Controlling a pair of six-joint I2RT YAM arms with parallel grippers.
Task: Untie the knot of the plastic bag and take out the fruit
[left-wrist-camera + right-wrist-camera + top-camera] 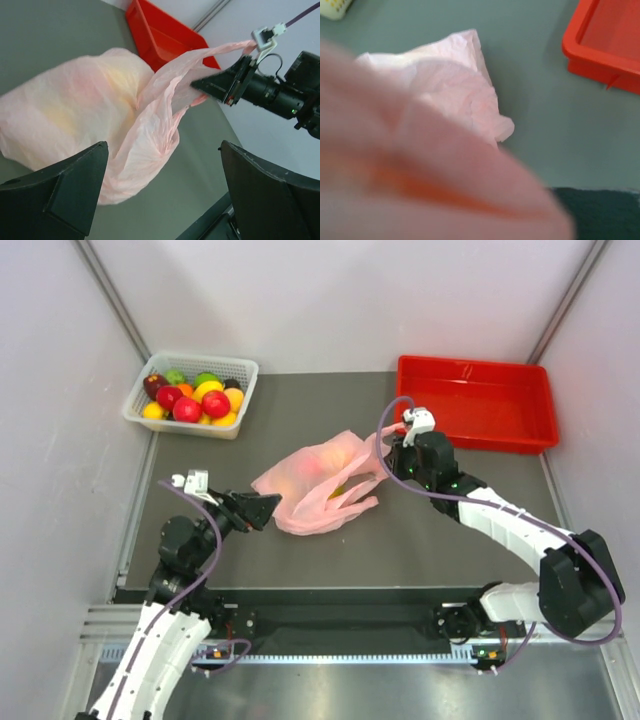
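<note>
The plastic bag (315, 485) lies slumped on the middle of the grey table (400, 550), its pink film crumpled and partly see-through. The fruit (341, 489) inside shows only as soft yellow and reddish patches through the film, so I cannot count the pieces. I cannot pick out the knot in any view either; the handle strips run together in a wrinkled twist on the side toward my right arm. My right gripper (202, 85) is pinched closed on that part of the bag. The left wrist view shows its dark tips meeting in a point, with a band of pink film pulled up to them off the table. My right wrist camera is about half covered by blurred pink plastic close to the lens, so it hides my own fingers there. Beyond that blur I can see a folded lobe of the bag lying on the table. My left gripper (265, 508) sits at the bag's opposite, left corner with its jaws spread wide. The two black fingers (65, 192) stand far apart at the bottom of the left wrist view, gripping nothing, with the bag's lower fold hanging down between them. Well beyond the bag, a red tray (480, 405) sits at the far right of the table. A white basket (243, 368) heaped with red, yellow and green fruit sits at the far left.
</note>
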